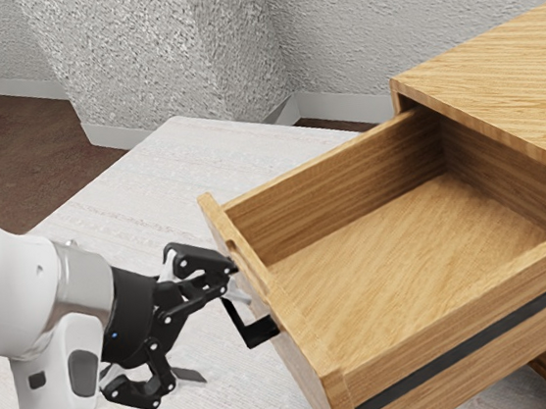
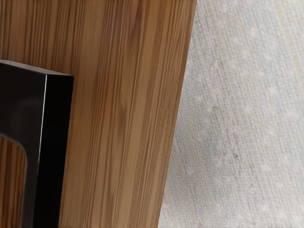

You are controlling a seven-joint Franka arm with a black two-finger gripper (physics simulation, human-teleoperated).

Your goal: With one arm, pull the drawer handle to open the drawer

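Jaws apart: gripper (image 1: 217, 334) sits just beside the black handle (image 1: 258, 333), not clamping it. Drawer (image 1: 406, 248) stands well out of cabinet (image 1: 504, 69). Handle looks rigid, likely slick; grab mid-bar.

Drawer (image 1: 341, 192) grained wood; handle (image 2: 47, 142) glossy black.

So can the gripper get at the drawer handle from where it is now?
Likely yes: the open gripper sits right by the drawer handle, with nothing between them.
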